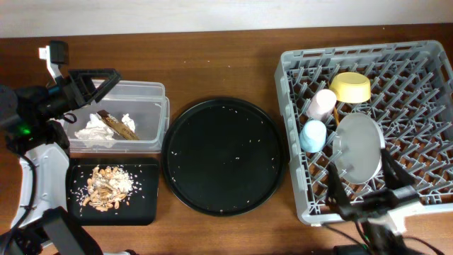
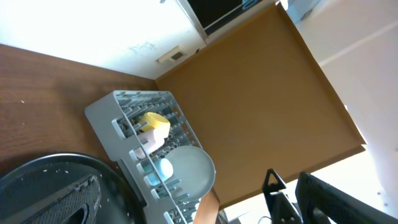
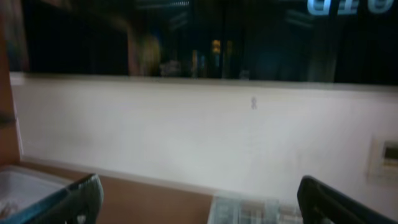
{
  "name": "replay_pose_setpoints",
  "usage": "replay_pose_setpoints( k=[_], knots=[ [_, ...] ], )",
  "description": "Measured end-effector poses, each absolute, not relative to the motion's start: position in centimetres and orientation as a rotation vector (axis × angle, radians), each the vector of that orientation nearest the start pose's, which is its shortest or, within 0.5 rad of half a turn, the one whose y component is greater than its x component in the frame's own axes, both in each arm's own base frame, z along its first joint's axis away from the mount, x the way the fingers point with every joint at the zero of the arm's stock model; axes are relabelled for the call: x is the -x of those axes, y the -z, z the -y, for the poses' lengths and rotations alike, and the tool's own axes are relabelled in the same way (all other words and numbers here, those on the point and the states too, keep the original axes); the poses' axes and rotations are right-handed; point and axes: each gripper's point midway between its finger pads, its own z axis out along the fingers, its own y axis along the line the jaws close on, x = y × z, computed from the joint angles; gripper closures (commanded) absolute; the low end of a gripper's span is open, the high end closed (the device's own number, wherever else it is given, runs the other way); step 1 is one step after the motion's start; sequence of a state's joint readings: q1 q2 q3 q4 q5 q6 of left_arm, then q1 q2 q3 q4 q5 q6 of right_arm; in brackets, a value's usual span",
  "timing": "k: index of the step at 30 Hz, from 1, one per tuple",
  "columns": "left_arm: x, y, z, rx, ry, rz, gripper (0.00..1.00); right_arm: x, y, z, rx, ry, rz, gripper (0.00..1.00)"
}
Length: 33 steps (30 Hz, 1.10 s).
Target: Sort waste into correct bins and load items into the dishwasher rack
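The grey dishwasher rack (image 1: 425, 78) holds the yellow bowl (image 1: 350, 86), pink cup (image 1: 322, 104), blue cup (image 1: 312, 136) and pale plate (image 1: 357, 147). The clear tub (image 1: 145, 91) holds the white napkin (image 1: 95, 131) and brown wrapper (image 1: 117, 125). The flat black tray (image 1: 145, 205) holds the food scraps (image 1: 106, 185). My left gripper (image 1: 95, 81) is open and empty over the tub's far left corner. My right gripper (image 1: 364, 193) is open and empty at the rack's front edge. A chopstick is in the rack between the pink cup and the plate. The left wrist view shows the rack (image 2: 102, 112), bowl (image 2: 155, 122) and plate (image 2: 193, 168).
The large round black tray (image 1: 223, 156) lies between the bins and the rack, dotted with small crumbs; it also shows in the left wrist view (image 2: 37, 180). The right wrist view is blurred, showing a wall and my open fingers (image 3: 208, 208).
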<state>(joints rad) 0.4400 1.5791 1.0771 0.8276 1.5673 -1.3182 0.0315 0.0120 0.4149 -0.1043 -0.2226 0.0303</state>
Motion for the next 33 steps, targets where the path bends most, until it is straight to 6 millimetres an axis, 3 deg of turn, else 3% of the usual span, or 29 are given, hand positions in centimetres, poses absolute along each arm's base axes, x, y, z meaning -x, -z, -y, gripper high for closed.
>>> replay_pose_setpoints(
  k=[4, 9, 13, 17, 33],
  knots=[
    [-37.8, -33.6, 1.2, -0.123, 1.602, -1.830, 0.01, -21.1, -30.6, -4.4, 0.191, -0.183, -1.191, 0.02],
    [-37.8, -33.6, 1.2, -0.124, 1.603, -1.830, 0.01, -23.1, -25.5, -3.7, 0.151, -0.164, -1.275, 0.02],
    [-37.8, -33.6, 1.2, -0.124, 1.603, -1.831, 0.01, -24.1, -21.6, -3.1, 0.117, -0.149, -1.410, 0.02],
    [-37.8, -33.6, 1.2, -0.124, 1.602, -1.830, 0.01, -24.5, -16.3, -2.5, 0.080, -0.129, -1.623, 0.02],
    [-37.8, -33.6, 1.2, -0.124, 1.602, -1.830, 0.01, -24.6, -15.9, -1.9, 0.085, -0.066, -1.640, 0.02]
  ],
)
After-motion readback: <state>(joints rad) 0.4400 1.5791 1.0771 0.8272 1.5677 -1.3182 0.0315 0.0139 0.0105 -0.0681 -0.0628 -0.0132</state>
